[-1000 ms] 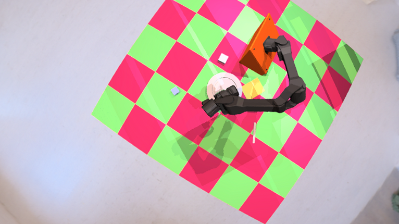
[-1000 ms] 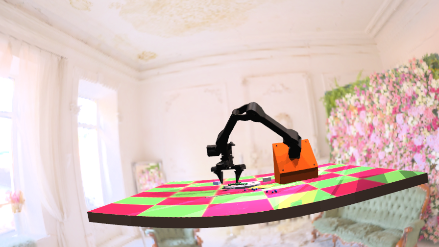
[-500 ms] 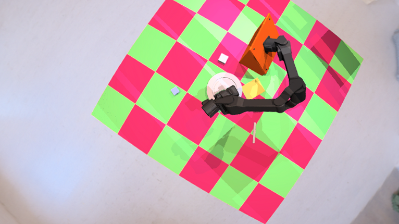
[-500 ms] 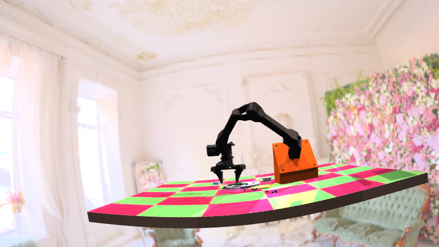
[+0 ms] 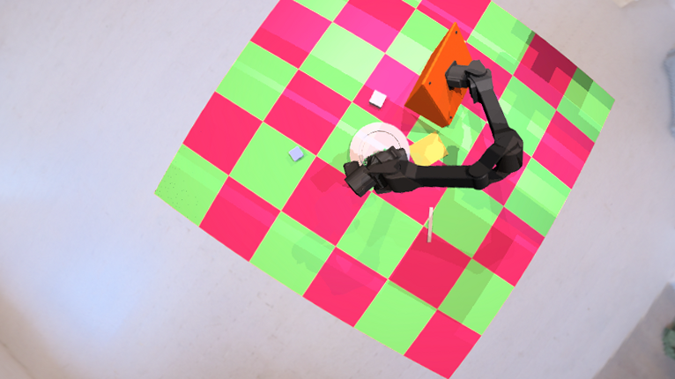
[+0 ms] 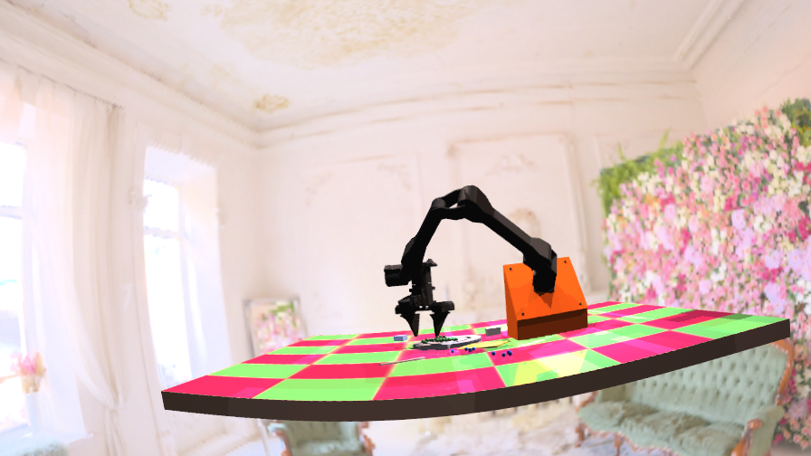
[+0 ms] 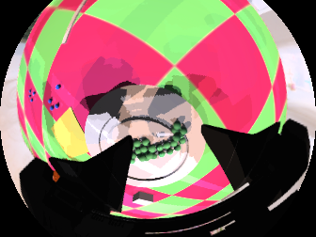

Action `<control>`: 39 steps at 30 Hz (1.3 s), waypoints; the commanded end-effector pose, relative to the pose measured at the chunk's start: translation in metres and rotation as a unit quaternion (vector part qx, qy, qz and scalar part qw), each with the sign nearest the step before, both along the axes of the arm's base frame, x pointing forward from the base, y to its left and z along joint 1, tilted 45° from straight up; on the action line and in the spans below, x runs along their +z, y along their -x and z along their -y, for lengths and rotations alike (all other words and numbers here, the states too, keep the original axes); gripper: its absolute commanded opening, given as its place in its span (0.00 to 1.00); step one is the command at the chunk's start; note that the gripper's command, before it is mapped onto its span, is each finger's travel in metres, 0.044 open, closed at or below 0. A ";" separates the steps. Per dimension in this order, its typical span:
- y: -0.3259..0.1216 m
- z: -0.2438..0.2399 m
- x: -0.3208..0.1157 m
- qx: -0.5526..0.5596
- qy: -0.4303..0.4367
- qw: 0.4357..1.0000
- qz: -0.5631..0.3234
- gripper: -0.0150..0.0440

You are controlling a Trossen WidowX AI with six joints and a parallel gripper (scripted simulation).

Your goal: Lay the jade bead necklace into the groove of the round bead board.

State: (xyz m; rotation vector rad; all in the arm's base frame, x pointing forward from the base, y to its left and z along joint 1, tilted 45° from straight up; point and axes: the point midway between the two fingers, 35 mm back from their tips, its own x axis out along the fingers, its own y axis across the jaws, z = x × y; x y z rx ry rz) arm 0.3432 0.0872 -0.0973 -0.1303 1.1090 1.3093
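Board: round, pale, flat on the checkered table; landmark (image 5: 359, 135) (image 6: 462, 343) (image 7: 185, 166).
Gripper (image 5: 360, 167) (image 6: 426, 334) (image 7: 167, 134): above the board, fingers wide apart, gripping nothing.
Cloth (image 5: 428, 149) (image 6: 486, 344) (image 7: 70, 132): yellow, beside the board.
Necklace (image 6: 439, 340) (image 7: 157, 149): green, bunched on the board, mostly inside its ring groove.

The claw (image 6: 426, 334) (image 7: 167, 134) looks matt black plastic. The round board (image 5: 358, 140) (image 7: 194, 160) looks smooth. The desk (image 5: 322, 198) (image 6: 329, 388) (image 7: 141, 35) has a glossy top. The necklace's green beads (image 7: 162, 147) look smooth.
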 end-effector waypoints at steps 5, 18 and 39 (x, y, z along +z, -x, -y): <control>0.043 0.005 0.025 -0.282 0.061 0.915 -0.281 0.47; 0.085 0.007 0.043 -0.501 0.106 0.701 -0.497 0.46; 0.086 -0.001 0.036 -0.501 0.105 0.701 -0.497 0.46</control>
